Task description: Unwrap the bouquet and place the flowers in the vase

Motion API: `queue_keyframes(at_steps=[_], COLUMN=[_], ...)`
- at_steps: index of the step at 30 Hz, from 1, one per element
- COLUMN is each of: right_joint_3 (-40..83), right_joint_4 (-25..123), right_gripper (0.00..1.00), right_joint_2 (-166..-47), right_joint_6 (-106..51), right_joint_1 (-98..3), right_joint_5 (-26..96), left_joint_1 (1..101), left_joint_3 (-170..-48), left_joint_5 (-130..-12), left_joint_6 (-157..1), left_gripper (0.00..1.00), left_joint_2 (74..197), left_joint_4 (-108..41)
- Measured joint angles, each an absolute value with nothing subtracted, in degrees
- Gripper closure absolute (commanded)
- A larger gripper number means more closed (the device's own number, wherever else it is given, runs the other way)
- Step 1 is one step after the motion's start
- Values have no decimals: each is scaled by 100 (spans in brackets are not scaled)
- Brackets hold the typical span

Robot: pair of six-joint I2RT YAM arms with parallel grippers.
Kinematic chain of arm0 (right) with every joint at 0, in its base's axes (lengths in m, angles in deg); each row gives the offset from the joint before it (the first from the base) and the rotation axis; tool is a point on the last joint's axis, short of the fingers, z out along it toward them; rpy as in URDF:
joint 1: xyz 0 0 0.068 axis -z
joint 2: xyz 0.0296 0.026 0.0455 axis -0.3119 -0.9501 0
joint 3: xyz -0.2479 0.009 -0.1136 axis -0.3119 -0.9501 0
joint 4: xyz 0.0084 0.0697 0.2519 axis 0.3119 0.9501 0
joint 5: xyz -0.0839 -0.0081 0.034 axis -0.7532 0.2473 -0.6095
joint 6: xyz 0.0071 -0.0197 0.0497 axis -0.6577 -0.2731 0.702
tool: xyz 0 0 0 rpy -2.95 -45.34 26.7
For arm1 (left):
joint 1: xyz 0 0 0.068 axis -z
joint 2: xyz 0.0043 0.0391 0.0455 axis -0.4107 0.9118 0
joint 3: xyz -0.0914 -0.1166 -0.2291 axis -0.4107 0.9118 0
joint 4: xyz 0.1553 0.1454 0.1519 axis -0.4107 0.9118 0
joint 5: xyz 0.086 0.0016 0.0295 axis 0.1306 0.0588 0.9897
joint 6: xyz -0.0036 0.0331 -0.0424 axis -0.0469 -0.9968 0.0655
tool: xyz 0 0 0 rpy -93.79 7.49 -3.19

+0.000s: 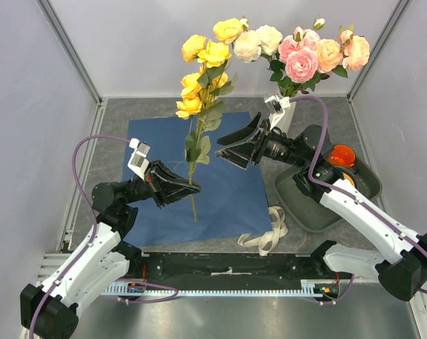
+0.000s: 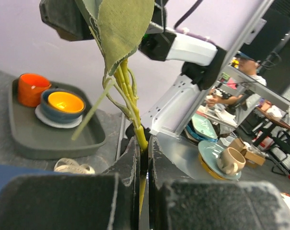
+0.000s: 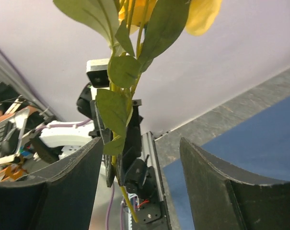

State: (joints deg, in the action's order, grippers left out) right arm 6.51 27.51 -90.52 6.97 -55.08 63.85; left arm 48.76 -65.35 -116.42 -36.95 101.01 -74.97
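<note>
The yellow roses [image 1: 202, 70] stand upright on one long green leafy stem, their heads above the blue paper [image 1: 234, 191]. The left claw [image 1: 192, 187] is clamped tight on the lower stem. The right claw [image 1: 219, 150] is spread wide, its jaws just to the right of the leaves and holding nothing. Pink and cream roses [image 1: 305, 53] rise at the back right. The paper lies flat on a grey speckled desk [image 1: 114, 120], with a cream ribbon [image 1: 269, 229] and a dark tray [image 1: 305, 208] to its right. Pale walls enclose the desk.
</note>
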Motion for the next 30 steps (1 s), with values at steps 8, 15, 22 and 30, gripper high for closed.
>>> queue_keyframes(at_steps=[8,15,22,30], right_joint_3=[736,756,767,581], right_joint_4=[1912,1033,1442,2588], right_gripper=[25,34,20,12], right_joint_2=[-9170,-9548,-9583,-8601], right_joint_6=[1073,1593,1386,715], right_joint_1=[-5672,-5735,-5773,-5781], right_joint_5=[6870,7163,7111,6599], left_joint_1=[4876,4879,4913,4913], left_joint_3=[-6450,-6417,-6406,-6456], left_joint_5=[-12120,-12357,-12499,-12547], left_joint_6=[-2286,-1077,-692,-791], left_gripper=[98,98,98,98], left_joint_2=[10886,11780,11808,11212], left_joint_4=[-9652,-10290,-10397,-10437])
